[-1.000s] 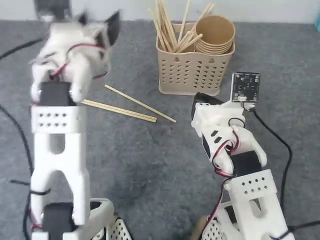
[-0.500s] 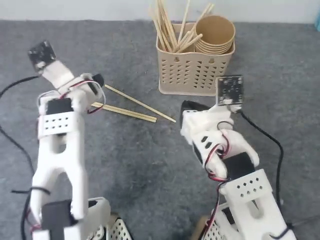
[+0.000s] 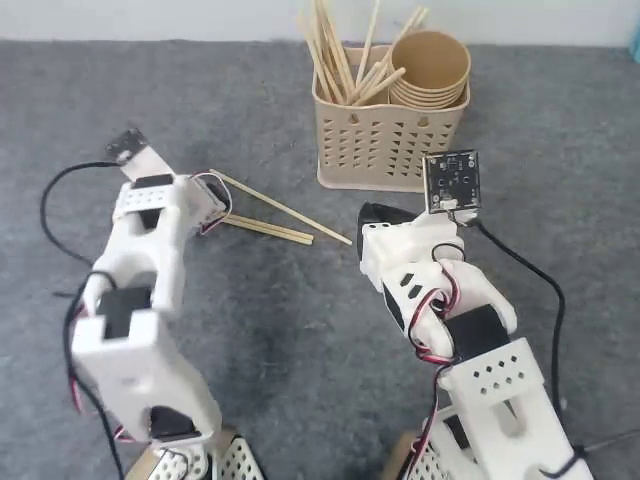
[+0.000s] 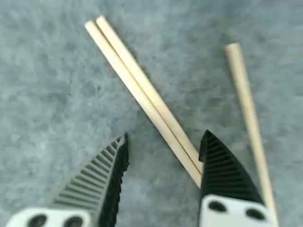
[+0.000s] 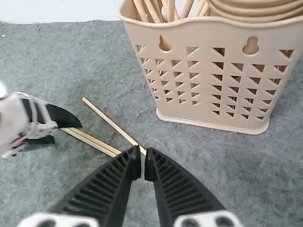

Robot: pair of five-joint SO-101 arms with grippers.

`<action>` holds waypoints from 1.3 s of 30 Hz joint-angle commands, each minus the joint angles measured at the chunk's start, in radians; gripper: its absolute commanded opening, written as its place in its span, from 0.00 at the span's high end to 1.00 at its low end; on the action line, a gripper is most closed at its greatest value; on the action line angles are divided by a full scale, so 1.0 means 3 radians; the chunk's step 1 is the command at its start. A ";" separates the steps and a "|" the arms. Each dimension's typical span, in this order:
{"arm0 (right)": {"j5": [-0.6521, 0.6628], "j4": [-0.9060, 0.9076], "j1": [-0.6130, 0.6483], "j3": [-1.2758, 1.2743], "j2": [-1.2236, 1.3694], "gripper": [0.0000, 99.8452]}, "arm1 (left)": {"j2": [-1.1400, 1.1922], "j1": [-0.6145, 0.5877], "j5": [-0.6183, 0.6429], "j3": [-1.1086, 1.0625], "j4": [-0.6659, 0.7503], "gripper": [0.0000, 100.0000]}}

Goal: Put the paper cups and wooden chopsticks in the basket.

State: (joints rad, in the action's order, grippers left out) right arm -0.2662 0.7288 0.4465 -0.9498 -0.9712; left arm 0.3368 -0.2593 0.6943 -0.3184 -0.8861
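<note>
A pair of wooden chopsticks [image 3: 270,229] and a single chopstick [image 3: 290,211] lie on the grey carpet in front of the beige basket [image 3: 385,145]. The basket holds stacked paper cups [image 3: 432,62] and several chopsticks [image 3: 338,55]. My left gripper [image 3: 215,203] is low at the pair's left end. It stands open [image 4: 165,135] with the chopstick pair [image 4: 142,92] running between its fingers, close to one of them, and the single chopstick [image 4: 245,99] outside. My right gripper [image 5: 142,161] is shut and empty, just off the single chopstick's [image 5: 111,125] near end, short of the basket [image 5: 203,85].
The grey carpet [image 3: 300,340] covers the whole table. A pale wall strip runs behind the basket. Cables trail from both arms. The left gripper [image 5: 49,120] shows in the right wrist view beside the chopstick pair [image 5: 92,140].
The left arm has swung down from a raised pose to the carpet, its open gripper now over the chopstick pair's end. The right arm has shifted slightly left.
</note>
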 commanded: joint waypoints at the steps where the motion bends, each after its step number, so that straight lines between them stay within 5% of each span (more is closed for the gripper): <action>1: 0.0056 0.0023 0.0033 0.0087 0.0013 0.96 | 0.0425 0.0010 0.0082 0.0754 -0.0312 0.77; 5: 0.0056 0.0023 0.0033 0.0087 0.0013 0.96 | 0.0680 0.0056 0.0123 0.1118 -0.0517 0.80; 9: 0.0056 0.0023 0.0028 0.0092 0.0008 0.96 | 0.0788 0.0102 0.0107 0.1256 -0.0757 1.00; 22: 0.0056 0.0023 0.0028 0.0097 0.0008 0.96 | 0.0604 0.0072 0.0107 0.1174 -0.1018 0.99; 33: 0.0056 0.0023 0.0028 0.0097 0.0008 0.96 | -0.1396 0.0107 0.0036 0.1123 -0.1171 0.99; 39: 0.0056 0.0023 0.0028 0.0097 0.0008 0.96 | -0.1591 0.0322 -0.0087 0.1675 -0.1038 0.99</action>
State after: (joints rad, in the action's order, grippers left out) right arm -0.2662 0.7288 0.4480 -0.9498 -0.9712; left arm -0.0729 -0.2117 0.6851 0.0345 -1.2252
